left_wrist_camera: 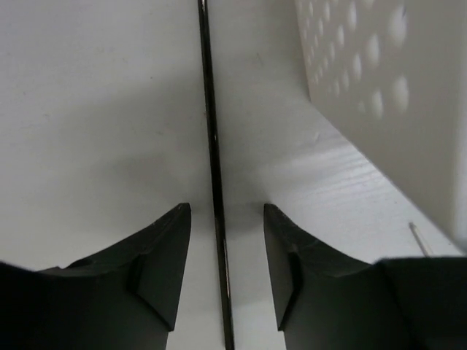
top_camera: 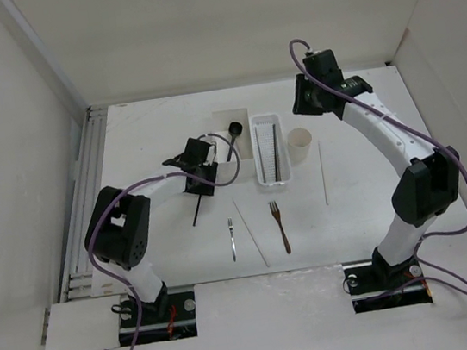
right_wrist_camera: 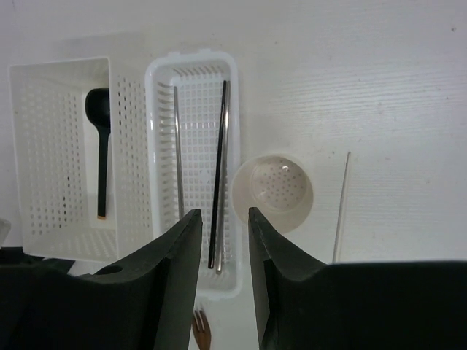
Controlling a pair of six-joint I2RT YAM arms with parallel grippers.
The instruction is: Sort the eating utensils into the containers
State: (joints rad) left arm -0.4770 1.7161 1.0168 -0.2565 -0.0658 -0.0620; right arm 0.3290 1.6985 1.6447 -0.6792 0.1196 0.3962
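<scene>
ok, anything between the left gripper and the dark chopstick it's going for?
Nothing visible. The left gripper straddles the dark chopstick, one finger on each side, with only table showing in the gaps. The white box wall sits off to the right, not between them.

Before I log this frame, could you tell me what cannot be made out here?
Left wrist view: both ends of the chopstick, cut off at the top and bottom edges.
Right wrist view: most of the brown fork, cut off by the bottom edge.
Top view: part of the box, behind the left arm.
</scene>
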